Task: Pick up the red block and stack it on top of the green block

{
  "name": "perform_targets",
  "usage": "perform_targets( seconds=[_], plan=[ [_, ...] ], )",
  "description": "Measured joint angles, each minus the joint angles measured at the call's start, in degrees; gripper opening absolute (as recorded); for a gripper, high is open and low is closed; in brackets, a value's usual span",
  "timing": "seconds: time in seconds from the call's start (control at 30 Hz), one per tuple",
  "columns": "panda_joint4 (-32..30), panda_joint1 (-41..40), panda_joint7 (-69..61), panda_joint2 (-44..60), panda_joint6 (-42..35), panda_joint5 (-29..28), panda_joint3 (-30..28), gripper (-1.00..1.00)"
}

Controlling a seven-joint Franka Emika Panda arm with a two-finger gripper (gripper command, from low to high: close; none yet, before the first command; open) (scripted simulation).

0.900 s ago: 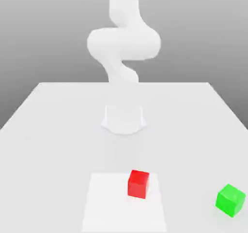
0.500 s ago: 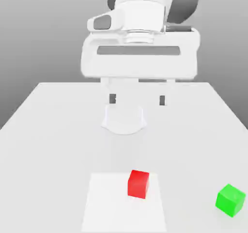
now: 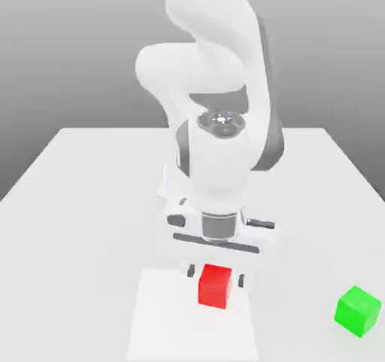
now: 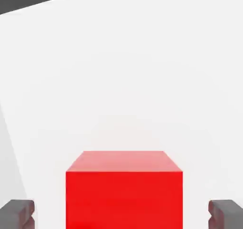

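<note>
The red block (image 3: 214, 287) sits on the white table near the front, on a paler square patch. My gripper (image 3: 216, 276) has come down over it, open, with one dark fingertip on each side of the cube and a gap left on both sides. In the hand view the red block (image 4: 124, 192) lies between the two fingertips (image 4: 17, 213), not touched by either, and the gripper (image 4: 121, 214) straddles it. The green block (image 3: 358, 310) rests on the table at the exterior view's right, well apart from the red one and the hand.
The white table (image 3: 83, 203) stretches wide around the blocks. A paler square patch (image 3: 162, 323) marks the surface under the red block. The arm's base (image 3: 174, 191) stands behind the hand at the table's middle.
The hand has dropped from high above the table down to the red block, and its fingers now stand on both sides of the cube. Neither block has moved.
</note>
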Motion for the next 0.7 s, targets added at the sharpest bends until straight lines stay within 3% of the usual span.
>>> perform_targets(
  seconds=[0.2,0.43,0.7],
  plan=[
    [0.0,0.0,0.1,0.0,0.1,-0.1,0.0,-1.00],
    [-1.2,-0.5,-4.0,-12.2,-10.8,5.3,2.7,-1.00],
    [13.7,9.8,-7.6,-6.4,-20.6,2.1,10.7,-1.00]
  ],
)
